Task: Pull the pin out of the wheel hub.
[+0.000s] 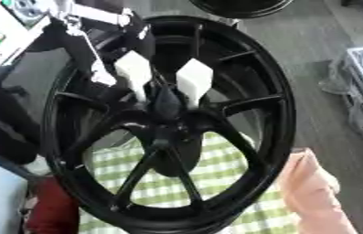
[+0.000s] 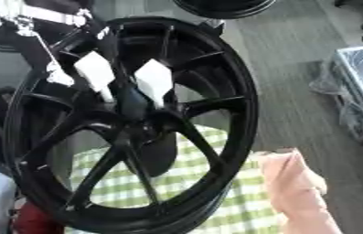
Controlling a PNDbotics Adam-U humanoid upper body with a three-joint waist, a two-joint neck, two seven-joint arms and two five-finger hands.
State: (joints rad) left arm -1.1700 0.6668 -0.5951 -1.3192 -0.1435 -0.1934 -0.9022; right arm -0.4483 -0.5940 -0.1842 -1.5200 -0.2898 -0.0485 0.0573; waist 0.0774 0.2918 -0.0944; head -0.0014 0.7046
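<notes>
Left eye view: the black wheel hub (image 1: 168, 123) stands tilted, filling the frame, its lower rim over a green checked cloth (image 1: 216, 178). The left hand (image 1: 164, 77) comes in from the upper left, its white-tipped fingers (image 1: 194, 77) pinching a dark pin (image 1: 167, 103) at the hub's centre. A pink cloth (image 1: 316, 192) lies at the lower right.

Right eye view: the pin's outline merges with the spokes and is hard to make out. The right hand shows nowhere.

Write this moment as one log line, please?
stage: grasping at hub | left hand: white fingertips at centre of black wheel, closing on dark pin | right hand: not in view | pin: still in hub
</notes>
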